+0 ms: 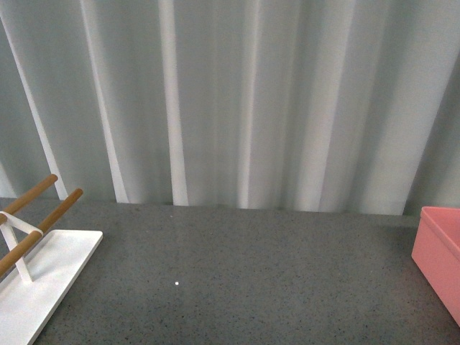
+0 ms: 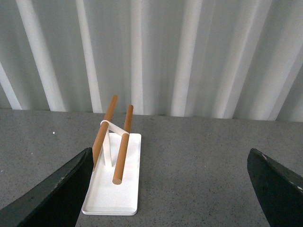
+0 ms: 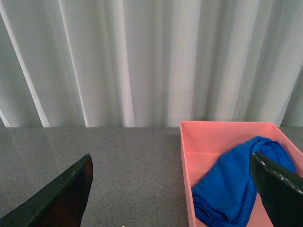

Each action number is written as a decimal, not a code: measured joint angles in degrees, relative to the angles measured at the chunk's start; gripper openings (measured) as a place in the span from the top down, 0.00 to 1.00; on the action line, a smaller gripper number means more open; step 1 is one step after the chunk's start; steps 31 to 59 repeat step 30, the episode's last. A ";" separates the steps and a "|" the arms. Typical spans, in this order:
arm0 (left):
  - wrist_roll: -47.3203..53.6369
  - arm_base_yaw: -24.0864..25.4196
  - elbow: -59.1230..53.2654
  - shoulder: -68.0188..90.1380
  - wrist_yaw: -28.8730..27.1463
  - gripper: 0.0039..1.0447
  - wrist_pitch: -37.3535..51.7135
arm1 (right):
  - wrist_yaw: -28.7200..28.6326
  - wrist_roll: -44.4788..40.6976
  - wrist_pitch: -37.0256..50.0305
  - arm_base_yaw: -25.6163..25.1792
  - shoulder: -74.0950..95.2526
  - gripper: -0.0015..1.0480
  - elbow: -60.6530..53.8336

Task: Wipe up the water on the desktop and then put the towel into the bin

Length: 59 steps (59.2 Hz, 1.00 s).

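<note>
Desk (image 1: 251, 273) lower frame: one bin (image 3: 227, 142), one crumpled blue towel (image 3: 236, 184) inside; both my tools (image 2: 170, 189) (image 3: 173, 189) spread, empty.

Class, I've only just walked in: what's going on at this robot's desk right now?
Nothing is being handled at the moment. The blue towel lies crumpled inside the pink bin, and the right gripper hangs open near it, holding nothing. The left gripper is open too, facing a white rack with two wooden bars. The dark grey desktop shows no puddle that I can make out, so the wiping job looks finished.
</note>
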 joint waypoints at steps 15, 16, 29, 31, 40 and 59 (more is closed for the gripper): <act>0.00 0.00 0.00 0.00 0.00 0.06 0.00 | 0.00 0.00 0.00 0.00 0.00 0.07 0.00; 0.00 0.00 0.00 0.00 0.00 0.06 0.00 | 0.00 0.00 0.00 0.00 0.00 0.07 0.00; 0.00 0.00 0.00 0.00 0.00 0.06 0.00 | 0.00 0.00 0.00 0.00 0.00 0.07 0.00; 0.00 0.00 0.00 0.00 0.00 0.06 0.00 | 0.00 0.00 0.00 0.00 0.00 0.07 0.00; 0.00 0.00 0.00 0.00 0.00 0.06 0.00 | 0.00 0.00 0.00 0.00 0.00 0.07 0.00; 0.00 0.00 0.00 0.00 0.00 0.06 0.00 | 0.00 0.00 0.00 0.00 0.00 0.07 0.00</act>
